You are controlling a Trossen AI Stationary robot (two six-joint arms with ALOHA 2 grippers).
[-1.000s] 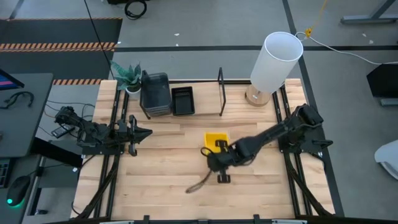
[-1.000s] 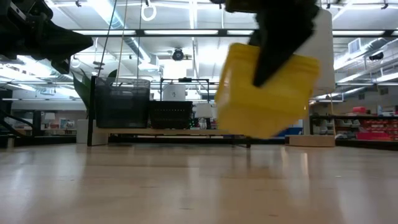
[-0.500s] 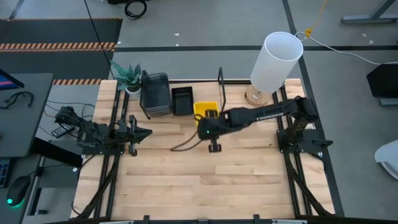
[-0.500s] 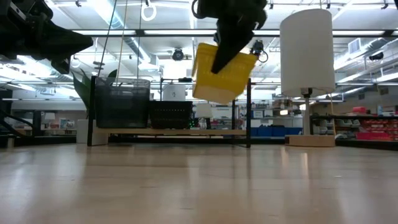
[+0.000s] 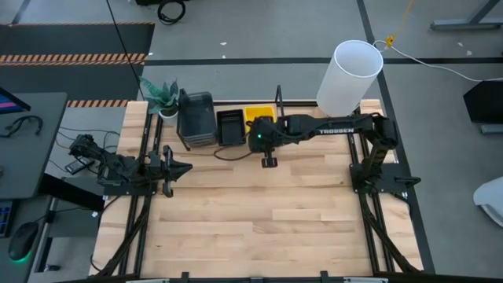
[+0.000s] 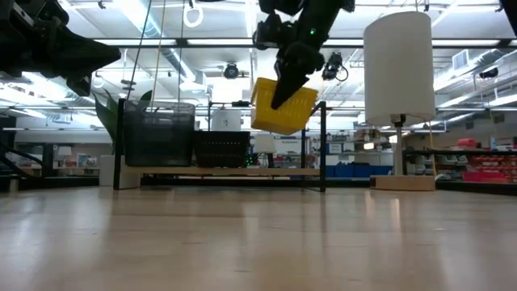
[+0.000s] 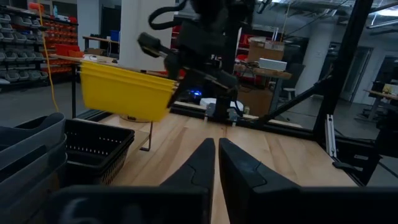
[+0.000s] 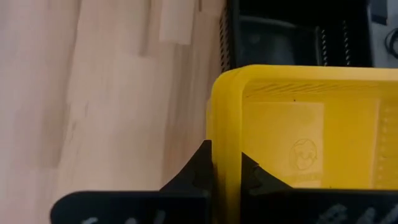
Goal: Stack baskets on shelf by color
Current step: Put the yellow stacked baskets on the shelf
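My right gripper (image 5: 260,130) is shut on a yellow basket (image 5: 258,115) and holds it over the shelf (image 6: 242,171), just right of a black slatted basket (image 5: 231,126). The yellow basket also shows tilted in the low view (image 6: 284,109) and in the left wrist view (image 7: 124,90). A stack of grey baskets (image 5: 196,118) stands on the shelf, left of the black one. My left gripper (image 5: 187,167) waits shut near the table's left edge, its fingers together (image 7: 216,158). My right gripper pinches one side wall of the yellow basket (image 8: 225,146), near a corner, with one finger inside the basket and one outside. The fingers come slanting from above and from the table's near side. The basket is lifted clear above the shelf and hangs tilted.
A tall white cylinder (image 5: 350,75) stands on a wooden base at the far right. A small plant (image 5: 161,94) stands at the far left, beside the grey stack. The shelf's black end loop (image 5: 279,110) rises just right of the yellow basket. Bare tabletop (image 5: 259,220) fills the near half.
My right gripper has carried the yellow basket from the middle of the table toward the far edge and a little left, to a place over the shelf beside the black basket. It has stayed shut on the basket, which stays lifted and tilted.
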